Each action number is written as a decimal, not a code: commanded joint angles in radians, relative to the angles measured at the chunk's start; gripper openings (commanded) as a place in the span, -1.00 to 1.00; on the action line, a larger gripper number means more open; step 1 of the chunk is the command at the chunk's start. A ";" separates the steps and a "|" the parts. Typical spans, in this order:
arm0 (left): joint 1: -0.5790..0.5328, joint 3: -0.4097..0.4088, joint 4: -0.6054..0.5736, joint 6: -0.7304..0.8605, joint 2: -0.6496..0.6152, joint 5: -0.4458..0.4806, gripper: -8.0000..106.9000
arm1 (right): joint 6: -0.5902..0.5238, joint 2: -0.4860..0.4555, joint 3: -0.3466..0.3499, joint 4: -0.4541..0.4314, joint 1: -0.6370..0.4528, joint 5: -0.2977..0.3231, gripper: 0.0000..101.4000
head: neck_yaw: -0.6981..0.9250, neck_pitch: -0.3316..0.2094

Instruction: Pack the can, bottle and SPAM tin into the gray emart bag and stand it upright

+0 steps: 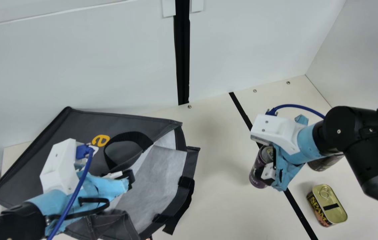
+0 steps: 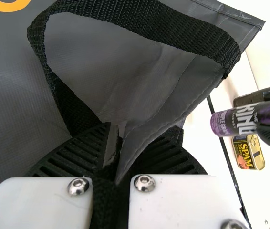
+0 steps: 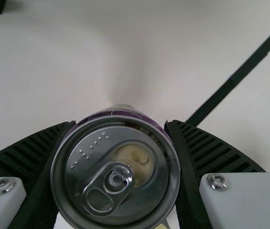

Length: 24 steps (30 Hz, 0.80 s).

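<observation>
White walls [image 1: 92, 66] edge the black-striped cream table [image 1: 222, 206].

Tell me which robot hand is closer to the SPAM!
Right. The right end effector holds the purple can just left of the SPAM tin; the left end effector grips the bag much farther left.

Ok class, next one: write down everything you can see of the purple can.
The purple can is a cylinder, apparently metal, with pale lettering on its side. Its silver lid has a raised rim, a ring-pull tab and a pale tan patch beside the tab. The can leans, lid end up, and seems to be off the table. The right gripper holds it near the lid, a black ribbed finger pressing each side.
</observation>
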 commanded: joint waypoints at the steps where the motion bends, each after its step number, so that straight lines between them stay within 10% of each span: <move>1: 0.000 0.000 0.000 0.000 0.000 0.000 -1.00 | -0.002 -0.007 0.015 0.011 0.009 0.001 -1.00 | -0.002 -0.023; 24: 0.000 0.000 0.000 0.000 0.000 0.000 -1.00 | 0.100 -0.099 -0.012 0.194 0.181 0.001 -1.00 | -0.002 -0.023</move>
